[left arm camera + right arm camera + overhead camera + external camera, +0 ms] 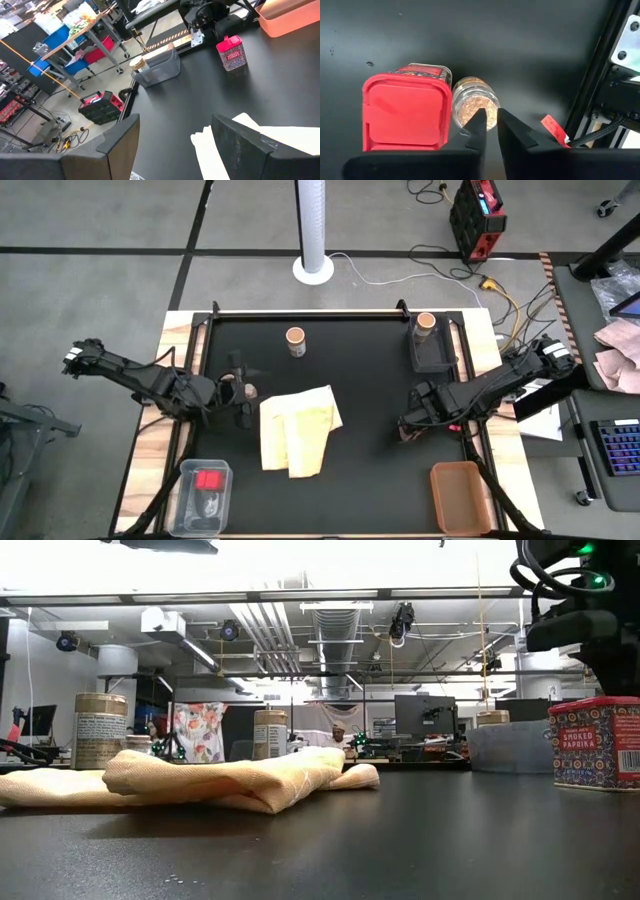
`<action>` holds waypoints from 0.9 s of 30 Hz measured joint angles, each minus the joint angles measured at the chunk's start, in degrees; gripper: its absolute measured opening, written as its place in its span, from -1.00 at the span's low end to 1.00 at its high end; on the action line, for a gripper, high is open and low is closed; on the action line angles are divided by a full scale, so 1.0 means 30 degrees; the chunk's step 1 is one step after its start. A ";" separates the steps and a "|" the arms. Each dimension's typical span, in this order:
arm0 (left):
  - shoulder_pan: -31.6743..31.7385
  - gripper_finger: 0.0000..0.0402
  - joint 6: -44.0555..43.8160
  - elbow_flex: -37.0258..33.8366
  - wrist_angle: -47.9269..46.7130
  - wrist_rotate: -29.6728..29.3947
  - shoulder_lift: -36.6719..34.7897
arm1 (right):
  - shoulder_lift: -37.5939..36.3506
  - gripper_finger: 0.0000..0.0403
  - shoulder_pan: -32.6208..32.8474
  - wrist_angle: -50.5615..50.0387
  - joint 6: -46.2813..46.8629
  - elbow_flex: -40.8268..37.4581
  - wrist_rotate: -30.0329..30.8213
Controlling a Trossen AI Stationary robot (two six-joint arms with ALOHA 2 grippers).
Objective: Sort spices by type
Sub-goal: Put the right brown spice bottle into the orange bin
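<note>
On a black worktop, the right gripper hangs with its fingers nearly together, holding nothing. Just ahead of its tips stands a small round glass spice jar, touching a red paprika tin beside it. The left gripper, fingers apart and empty, hovers over a folded yellow cloth.

Counted on the table: two tan-topped jars, two red paprika tins, one small glass spice jar, one folded yellow cloth, three bins
</note>
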 joint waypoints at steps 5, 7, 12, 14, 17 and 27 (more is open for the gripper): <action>0.0000 0.15 0.0000 0.0000 0.0113 0.0003 0.0327 | 0.0007 -0.54 -0.0006 0.0897 -0.0549 -0.0013 -0.0027; 0.0000 0.15 0.0000 0.0000 0.0120 0.0003 0.0518 | 0.0007 -0.41 -0.0003 0.1034 -0.0618 -0.0026 -0.0036; 0.0000 0.15 0.0000 0.0000 0.0121 0.0007 0.1122 | 0.0015 -0.11 0.0001 0.1020 -0.0383 -0.0319 -0.0036; 0.0000 0.15 0.0000 -0.0007 0.0100 0.0011 0.1362 | 0.0015 -0.03 -0.0003 0.1027 -0.0307 -0.0469 -0.0041; 0.0000 0.15 0.0000 -0.0007 0.0110 0.0003 0.1657 | 0.0015 0.04 0.0002 0.1172 -0.0159 -0.0675 -0.0051; 0.0000 0.15 0.0204 0.0000 0.0164 0.0011 0.1494 | 0.0026 0.07 -0.0006 0.2662 0.0244 -0.1885 -0.0113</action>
